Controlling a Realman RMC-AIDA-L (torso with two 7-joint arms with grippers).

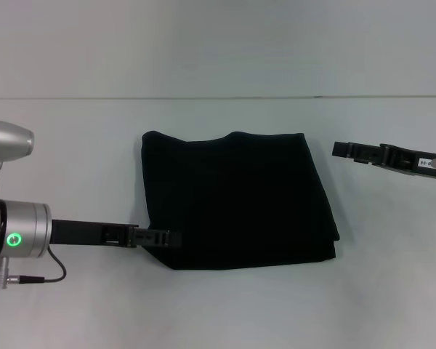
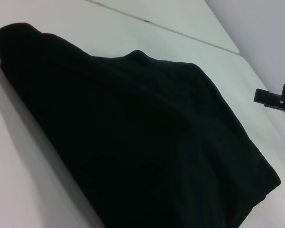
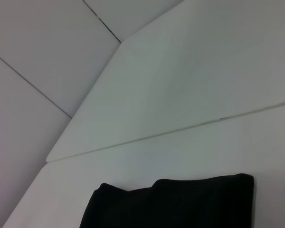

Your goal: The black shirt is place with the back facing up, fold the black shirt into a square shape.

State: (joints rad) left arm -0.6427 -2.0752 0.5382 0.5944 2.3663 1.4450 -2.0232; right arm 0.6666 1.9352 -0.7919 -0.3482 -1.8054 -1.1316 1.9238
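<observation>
Here, shirt (image 1: 236, 200) lying flat in the middle of the white worktop (image 1: 218, 313), already folded into a rough square, plain black side up, no lettering showing. Far edge slightly wavy, with a small dip near its middle and a rounded bump at the far left corner. Near right corner showing stacked layers of cloth, one edge peeking out under another. Near edge running at a slight slant, lower toward the left.

Left gripper (image 1: 167, 237) reaching in low from the worktop's left side, tip touching or overlapping the shirt's near left corner; black on black there, so cannot tell whether the fingers are wide, narrow or pinching cloth. Left wrist view filled mostly by the shirt (image 2: 133, 142), seen from close by and low, folds bulging gently; none of that arm's own fingers shown.

Right gripper (image 1: 345, 150) hovering off the shirt's far right corner, apart from the cloth, pointing toward it from the worktop's right side. Seen again farther off in the left wrist view as a small dark block (image 2: 270, 99) beyond the shirt. Spread of its fingers also not clear enough to tell. Right wrist view showing only the shirt's far edge (image 3: 180, 204) and bare worktop (image 3: 190, 85) with a seam line beyond.
</observation>
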